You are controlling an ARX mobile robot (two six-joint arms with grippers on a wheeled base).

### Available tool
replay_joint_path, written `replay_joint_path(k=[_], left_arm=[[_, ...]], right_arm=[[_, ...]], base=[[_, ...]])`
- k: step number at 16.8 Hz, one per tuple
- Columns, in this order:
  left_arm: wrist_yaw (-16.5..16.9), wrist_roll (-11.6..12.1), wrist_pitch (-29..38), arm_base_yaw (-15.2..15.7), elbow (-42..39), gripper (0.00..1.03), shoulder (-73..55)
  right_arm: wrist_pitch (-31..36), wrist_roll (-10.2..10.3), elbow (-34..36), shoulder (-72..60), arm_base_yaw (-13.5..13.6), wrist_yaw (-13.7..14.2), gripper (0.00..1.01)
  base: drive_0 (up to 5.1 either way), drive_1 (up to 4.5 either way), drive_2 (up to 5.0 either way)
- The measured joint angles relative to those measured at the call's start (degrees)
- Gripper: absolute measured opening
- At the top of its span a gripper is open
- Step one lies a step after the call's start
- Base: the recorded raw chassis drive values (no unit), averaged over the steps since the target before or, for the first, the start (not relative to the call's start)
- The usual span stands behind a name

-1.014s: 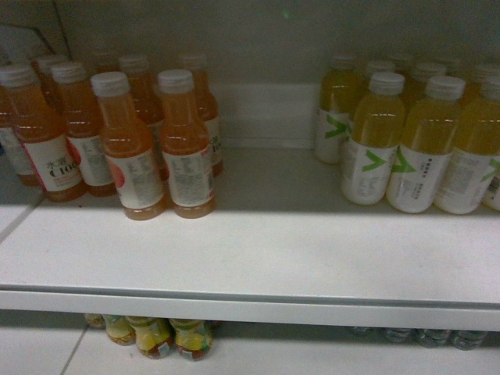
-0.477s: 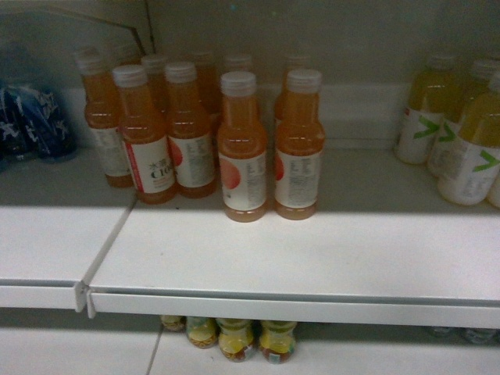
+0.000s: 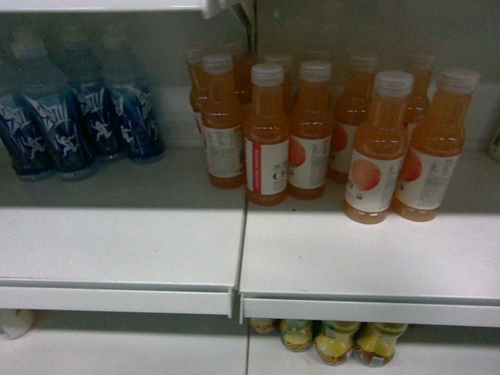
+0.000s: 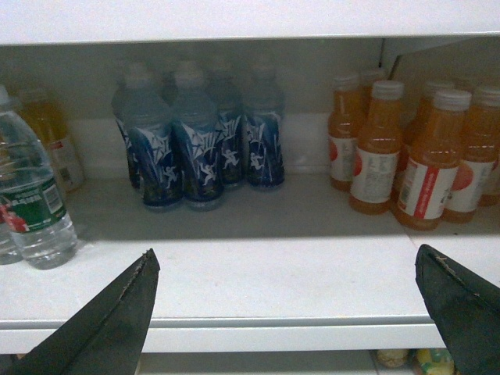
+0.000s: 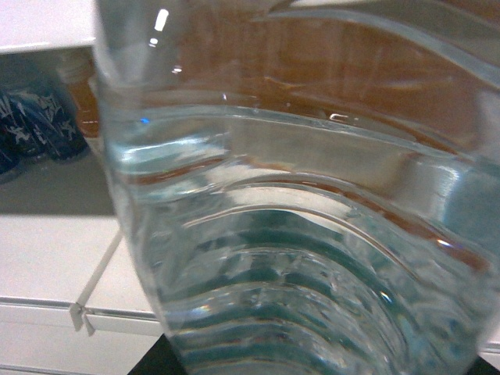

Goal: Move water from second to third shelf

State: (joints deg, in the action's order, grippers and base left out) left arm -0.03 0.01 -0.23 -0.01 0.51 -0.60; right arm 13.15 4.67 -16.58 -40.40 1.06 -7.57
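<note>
A clear ribbed bottle of water (image 5: 312, 234) fills the right wrist view, close up and tilted; my right gripper (image 5: 312, 351) is shut on it, with only a dark sliver of finger (image 5: 152, 363) showing at the bottom. A second water bottle (image 4: 35, 205), with a green label, stands at the far left of the shelf in the left wrist view. My left gripper (image 4: 286, 251) hangs open and empty in front of the shelf edge (image 4: 273, 324). Neither gripper shows in the head view.
Blue-labelled bottles (image 3: 70, 117) (image 4: 199, 148) stand at the back left of the white shelf (image 3: 117, 234). Several orange drink bottles (image 3: 328, 133) (image 4: 406, 156) stand to their right. A seam (image 3: 238, 258) splits two shelf boards. Small yellow-and-green bottles (image 3: 336, 340) sit on the shelf below.
The head view has swung left: the orange bottles slid right in the frame, the yellow-green bottles left the view and the blue-labelled bottles came in.
</note>
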Motion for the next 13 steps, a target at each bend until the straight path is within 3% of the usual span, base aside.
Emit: replay_joint_path(k=[13], left_arm=[[0.02,0.02,0.04,0.00,0.00,0.98,0.00]], right_arm=[[0.11,0.00,0.00,0.00,0.00,0.02,0.40]], base=[[-5.2,2.27,2.3]])
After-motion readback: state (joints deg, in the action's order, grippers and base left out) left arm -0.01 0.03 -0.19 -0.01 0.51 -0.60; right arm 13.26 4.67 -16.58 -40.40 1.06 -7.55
